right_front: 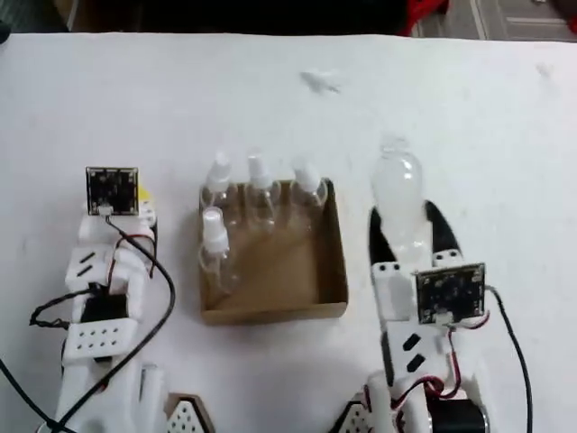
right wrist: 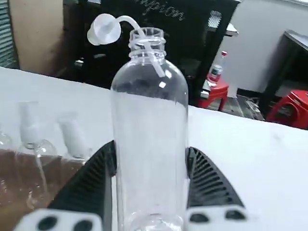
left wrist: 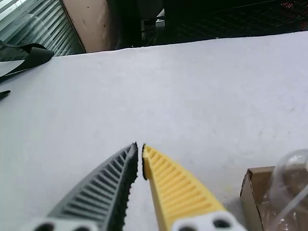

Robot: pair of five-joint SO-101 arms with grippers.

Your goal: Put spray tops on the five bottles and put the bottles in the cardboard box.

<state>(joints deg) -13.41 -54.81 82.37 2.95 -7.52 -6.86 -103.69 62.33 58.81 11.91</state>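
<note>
So, the right gripper (right wrist: 150, 147) has the last bottle (right wrist: 149, 106) pinched around its lower body. It's held tilted up off the table (right_front: 180, 108) just beside the cardboard box (right_front: 270, 312). The other four bottles (right_front: 261, 194) are already in the box with tops on, three along the far wall and one nearer the front.

This fifth one isn't capped. Its spray top (right wrist: 103, 30) is out of the bottle, well beyond the open neck, with the thin tube just showing through the clear neck. Meanwhile the left gripper (left wrist: 140, 147) is closed up with nothing in it, low over bare table on the other side of the box.

Handling-wise, my guess is it's empty clear plastic, so really light and easy to tip. The walls look smooth and probably flex if you squeeze hard. Gripping low round the body like now seems right to me, since it keeps the neck free.

The spray top is the fiddly bit: tiny, light, floppy tube, and already out of the bottle and away from it. I'd take it by the stubby head, not the tube, and line it up straight over the neck before pressing or twisting. Push too hard without the right side bracing and the whole thing probably skates.
</note>
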